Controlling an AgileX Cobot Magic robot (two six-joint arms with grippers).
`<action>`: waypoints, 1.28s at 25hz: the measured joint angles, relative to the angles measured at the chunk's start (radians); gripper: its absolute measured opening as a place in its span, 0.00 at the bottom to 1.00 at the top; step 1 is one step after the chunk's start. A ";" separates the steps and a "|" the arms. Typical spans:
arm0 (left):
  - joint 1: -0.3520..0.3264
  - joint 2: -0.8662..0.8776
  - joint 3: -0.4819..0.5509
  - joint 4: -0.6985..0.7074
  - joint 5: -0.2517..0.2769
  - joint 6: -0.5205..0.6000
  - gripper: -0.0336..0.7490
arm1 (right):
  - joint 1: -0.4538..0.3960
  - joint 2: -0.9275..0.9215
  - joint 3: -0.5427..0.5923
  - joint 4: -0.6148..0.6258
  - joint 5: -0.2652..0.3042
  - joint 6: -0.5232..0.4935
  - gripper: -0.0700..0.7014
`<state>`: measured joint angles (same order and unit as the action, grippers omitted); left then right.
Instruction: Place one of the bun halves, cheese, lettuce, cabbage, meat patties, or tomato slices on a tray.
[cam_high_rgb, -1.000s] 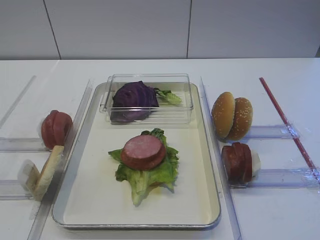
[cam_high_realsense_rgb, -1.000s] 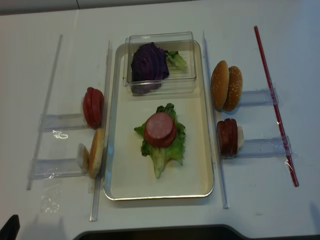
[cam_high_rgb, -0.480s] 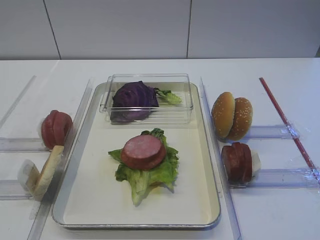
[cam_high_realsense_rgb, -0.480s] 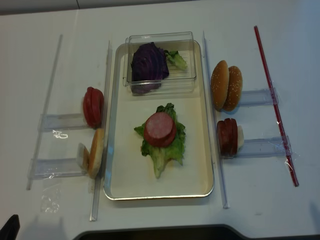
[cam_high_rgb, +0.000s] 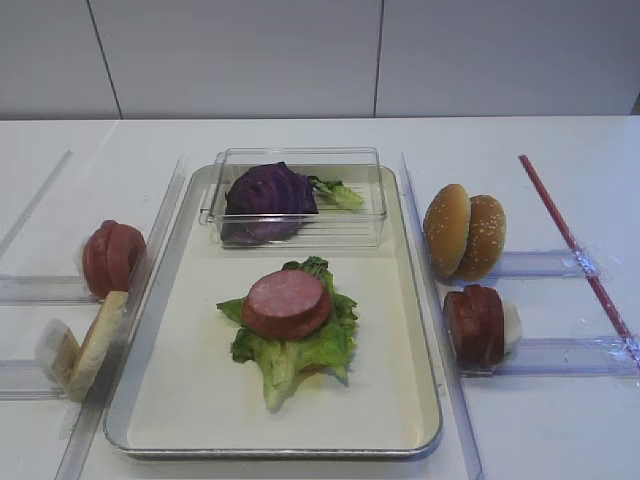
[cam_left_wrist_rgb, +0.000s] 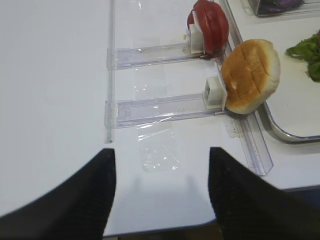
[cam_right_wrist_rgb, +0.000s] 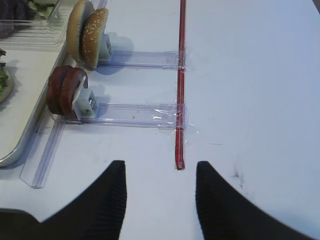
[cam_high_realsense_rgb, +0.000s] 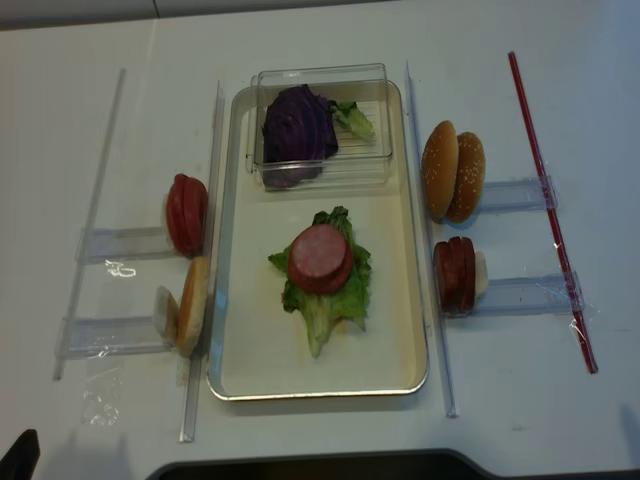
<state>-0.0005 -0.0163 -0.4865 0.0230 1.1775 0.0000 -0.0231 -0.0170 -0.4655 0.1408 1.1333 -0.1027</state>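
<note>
On the silver tray (cam_high_rgb: 385, 375) lies a lettuce (cam_high_rgb: 290, 355) leaf with one meat patty (cam_high_rgb: 286, 302) on top. Behind it sits the purple cabbage (cam_high_rgb: 268, 195) in a clear box. Right of the tray two bun halves (cam_high_rgb: 463, 232) and further meat patties (cam_right_wrist_rgb: 66, 90) stand on edge. Left of it stand tomato slices (cam_left_wrist_rgb: 209, 26) and one more bun half (cam_left_wrist_rgb: 250, 75). No cheese shows. My right gripper (cam_right_wrist_rgb: 160, 165) is open over bare table near a red strip's end. My left gripper (cam_left_wrist_rgb: 162, 150) is open and empty by the table's front edge.
Clear plastic rails (cam_right_wrist_rgb: 135, 114) hold the upright food on both sides of the tray. A long red strip (cam_right_wrist_rgb: 180, 85) is taped across the right rails. The clear box (cam_high_rgb: 300, 160) fills the tray's far end. The table's front edge (cam_left_wrist_rgb: 200, 226) lies just under the left fingers.
</note>
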 joint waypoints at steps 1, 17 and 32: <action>0.000 0.000 0.000 0.000 0.000 0.000 0.58 | 0.000 0.000 0.000 0.000 0.000 0.000 0.57; 0.000 0.000 0.000 0.000 0.000 0.000 0.58 | 0.000 0.000 0.000 0.000 0.000 0.000 0.57; 0.000 0.000 0.000 0.000 0.000 0.000 0.58 | 0.000 0.000 0.000 0.000 0.000 0.002 0.57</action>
<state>-0.0005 -0.0163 -0.4865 0.0230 1.1775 0.0000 -0.0231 -0.0170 -0.4655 0.1408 1.1333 -0.1010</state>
